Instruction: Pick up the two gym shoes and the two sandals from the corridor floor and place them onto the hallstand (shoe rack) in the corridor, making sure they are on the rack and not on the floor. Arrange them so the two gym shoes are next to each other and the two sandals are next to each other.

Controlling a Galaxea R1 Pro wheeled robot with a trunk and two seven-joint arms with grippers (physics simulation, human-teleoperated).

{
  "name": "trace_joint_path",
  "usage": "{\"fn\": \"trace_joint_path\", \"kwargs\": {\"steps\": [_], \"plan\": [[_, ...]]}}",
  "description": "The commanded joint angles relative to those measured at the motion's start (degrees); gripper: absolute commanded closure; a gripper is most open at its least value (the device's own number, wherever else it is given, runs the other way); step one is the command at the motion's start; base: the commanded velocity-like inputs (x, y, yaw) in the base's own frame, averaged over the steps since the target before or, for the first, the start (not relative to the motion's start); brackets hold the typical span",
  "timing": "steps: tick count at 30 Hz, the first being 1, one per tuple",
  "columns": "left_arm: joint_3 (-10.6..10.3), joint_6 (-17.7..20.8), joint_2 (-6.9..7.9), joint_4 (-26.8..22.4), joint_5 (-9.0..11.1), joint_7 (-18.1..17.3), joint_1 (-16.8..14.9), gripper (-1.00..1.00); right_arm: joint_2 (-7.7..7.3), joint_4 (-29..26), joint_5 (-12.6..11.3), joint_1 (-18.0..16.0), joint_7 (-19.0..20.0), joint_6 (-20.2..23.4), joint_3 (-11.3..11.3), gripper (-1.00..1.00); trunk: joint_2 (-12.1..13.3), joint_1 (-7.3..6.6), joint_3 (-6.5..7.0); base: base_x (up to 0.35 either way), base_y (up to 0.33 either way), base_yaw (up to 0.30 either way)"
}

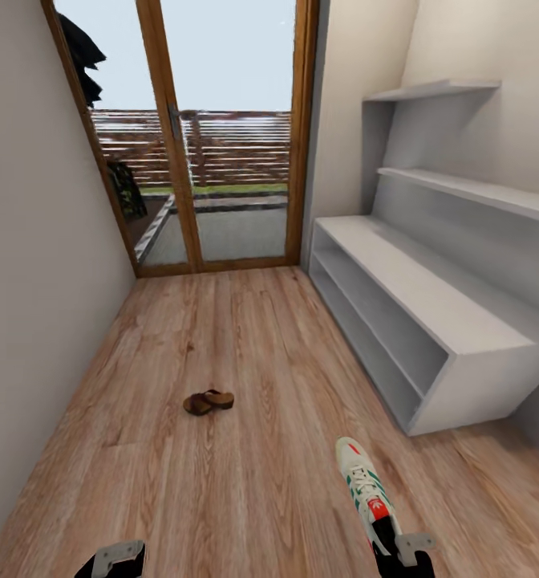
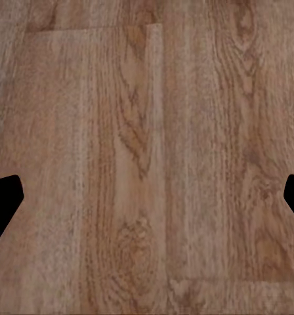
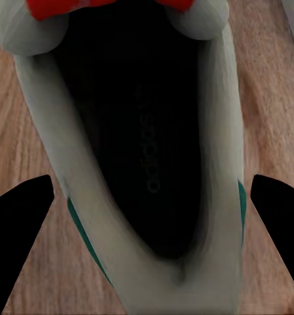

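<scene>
- Holding the heel of one sneaker (image 1: 364, 482) above the wooden floor (image 1: 245, 345), the right gripper (image 3: 147, 216) has its fingers closed on the shoe, one on each side.
- The sneaker looks light, with soft walls; I pinch the firmer heel collar.
- The left gripper (image 2: 147, 197) hangs wide open above bare planks.
- The brown sandals (image 1: 208, 401) lie together farther ahead, well apart from the sneaker.
- The shoe rack (image 1: 430, 321) stands by the right wall.
</scene>
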Motion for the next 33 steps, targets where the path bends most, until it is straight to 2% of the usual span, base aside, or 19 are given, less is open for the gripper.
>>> {"fn": "trace_joint_path", "kwargs": {"steps": [1,13,33], "plan": [[-0.07,-0.20,0.00,0.08,0.09,0.11,-0.05,-1.00,0.01,0.02,0.44,-0.02,0.19,-0.22,-0.50,1.00,-0.02,0.02,-0.04,0.309,0.135,0.278],[-0.07,-0.21,0.01,0.08,0.09,0.11,-0.05,-1.00,0.01,-0.01,0.36,-0.05,0.11,-0.22,-0.50,1.00,-0.02,0.02,-0.04,0.330,0.036,0.255],[-0.07,-0.22,0.01,0.08,0.09,0.11,-0.05,-1.00,0.01,-0.07,0.27,-0.04,0.19,-0.22,-0.50,1.00,-0.02,0.02,-0.04,0.338,0.000,0.011]]}}
